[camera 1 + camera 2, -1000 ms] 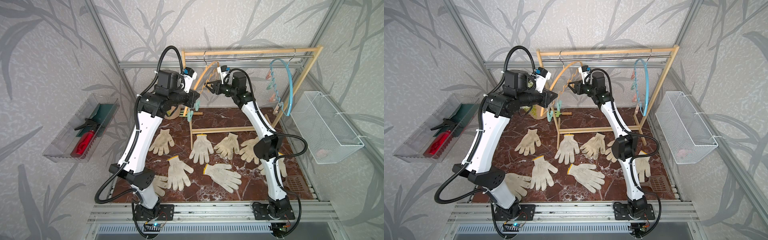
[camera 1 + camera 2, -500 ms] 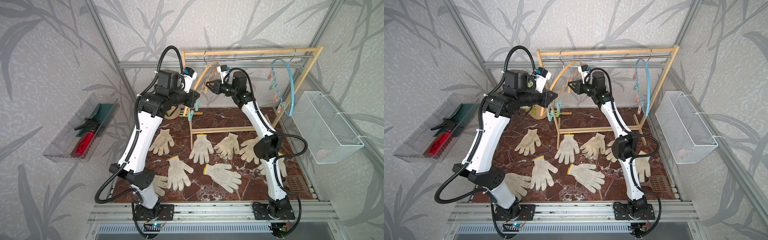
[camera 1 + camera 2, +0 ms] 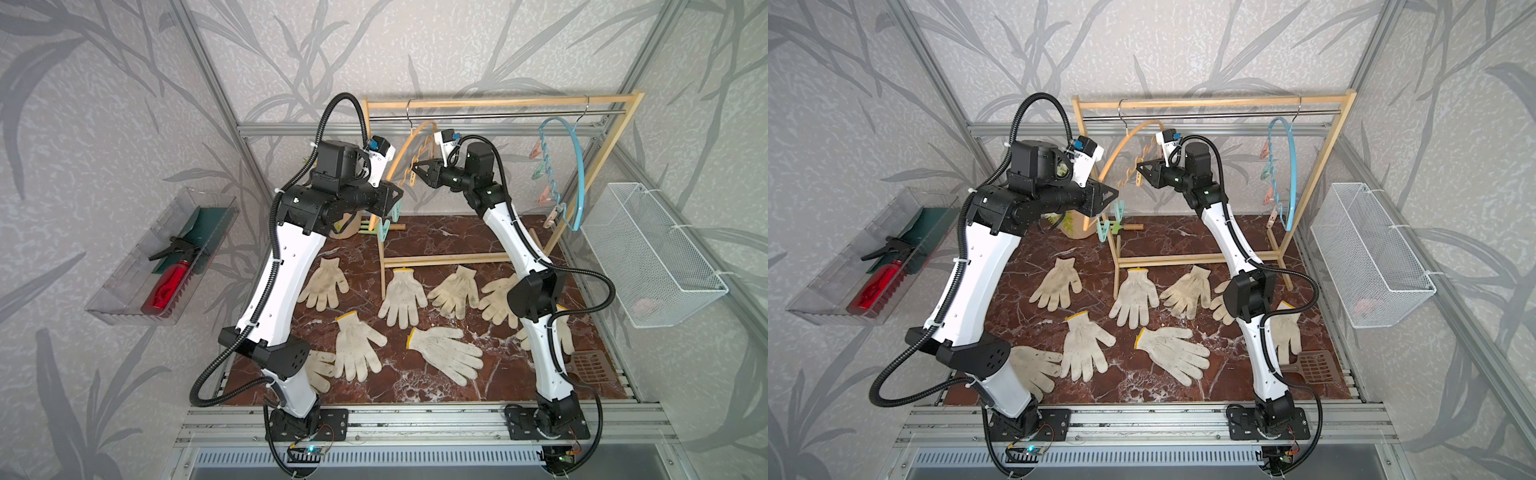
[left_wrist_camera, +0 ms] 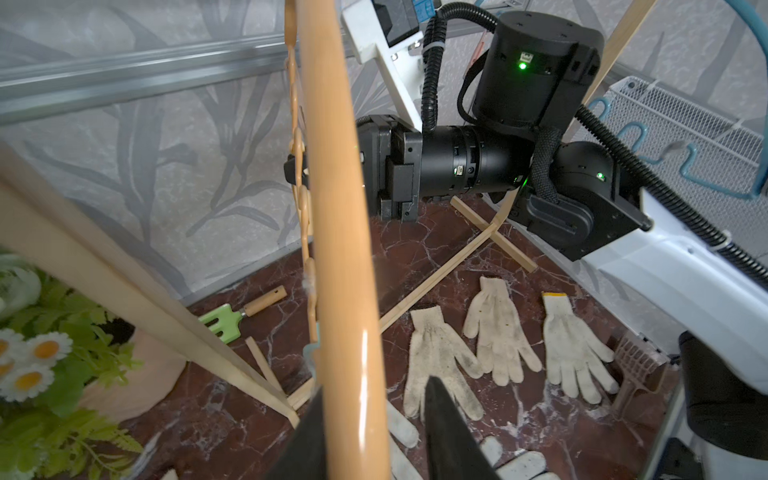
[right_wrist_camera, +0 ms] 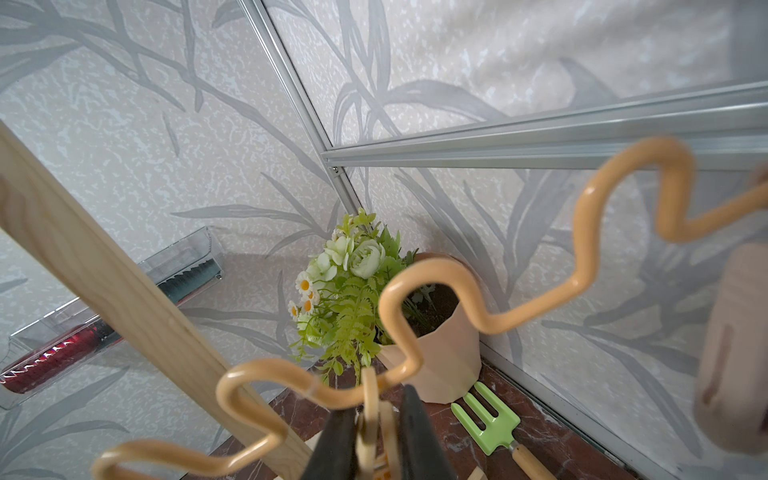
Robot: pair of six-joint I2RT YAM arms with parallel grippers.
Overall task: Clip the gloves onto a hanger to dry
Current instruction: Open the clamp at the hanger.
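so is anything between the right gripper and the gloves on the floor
Yes, the rack's low wooden bar is between it and the gloves. Also, the right gripper is shut on a peg of the orange hanger, so it is not free.

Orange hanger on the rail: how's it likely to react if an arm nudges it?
Probably swings and twists: the orange hanger hangs from the rail at one spot only. Likely stiff, since its arc and wavy bar hold their shape. The right gripper, jaws shut on a peg on that wavy bar, should damp the swing somewhat.
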